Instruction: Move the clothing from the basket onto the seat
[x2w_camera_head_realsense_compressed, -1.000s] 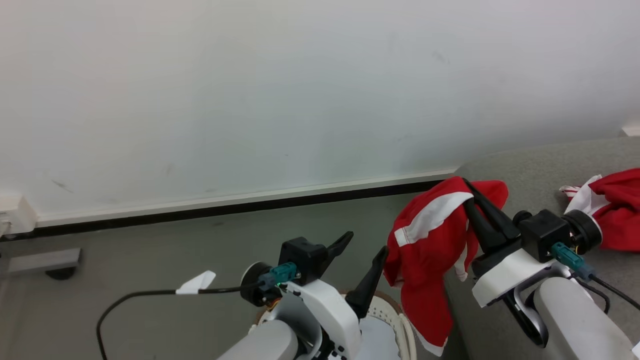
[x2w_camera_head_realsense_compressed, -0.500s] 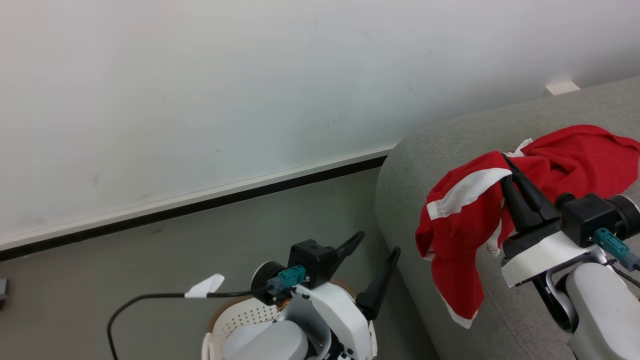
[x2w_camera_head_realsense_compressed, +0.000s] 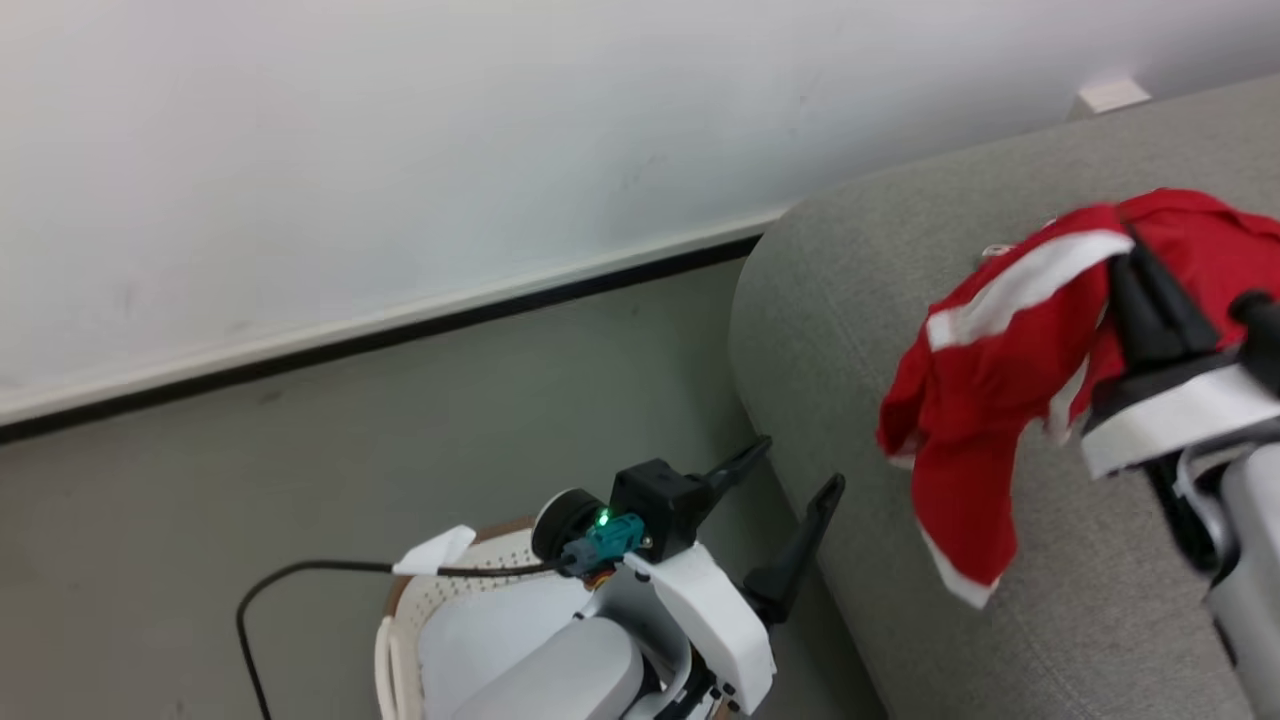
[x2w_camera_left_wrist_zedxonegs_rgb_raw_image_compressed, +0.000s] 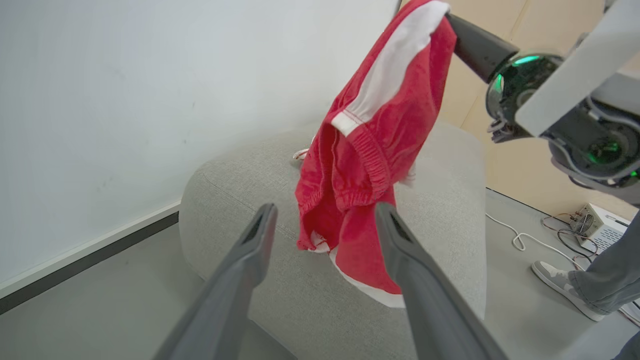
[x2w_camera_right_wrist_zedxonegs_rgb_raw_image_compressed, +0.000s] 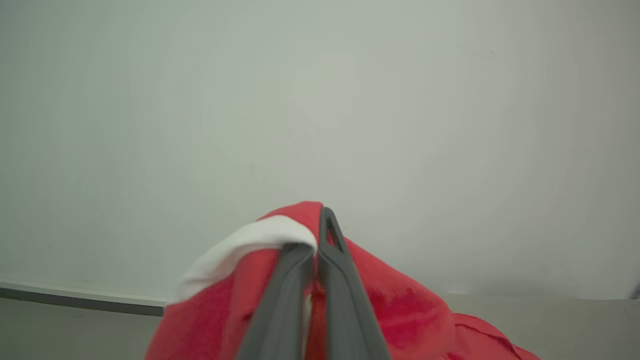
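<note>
Clothing (x2w_camera_head_realsense_compressed: 985, 390) hangs from clamped right tool (x2w_camera_right_wrist_zedxonegs_rgb_raw_image_compressed: 315, 240) over seat (x2w_camera_head_realsense_compressed: 850, 300), left tool (x2w_camera_head_realsense_compressed: 800, 462) spread near basket (x2w_camera_head_realsense_compressed: 385, 650), wall (x2w_camera_head_realsense_compressed: 400, 150) behind.

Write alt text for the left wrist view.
Red shorts with a white side stripe hang from the shut right gripper over the rounded end of a light-grey sofa. The left gripper stands open in the foreground, empty, pointing toward them. A person's shoe and trouser leg show at lower right.

Basket (x2w_camera_head_realsense_compressed: 392, 640) mostly hidden under the left forearm (x2w_camera_head_realsense_compressed: 560, 680), cut off by the bottom edge. Right gripper (x2w_camera_head_realsense_compressed: 1135, 258) is blurred, fingertips buried in the red shorts (x2w_camera_head_realsense_compressed: 990, 380), its wrist clipped at the right edge. A person is cropped to one shoe (x2w_camera_left_wrist_zedxonegs_rgb_raw_image_compressed: 562, 289) and trouser leg (x2w_camera_left_wrist_zedxonegs_rgb_raw_image_compressed: 607, 280).
</note>
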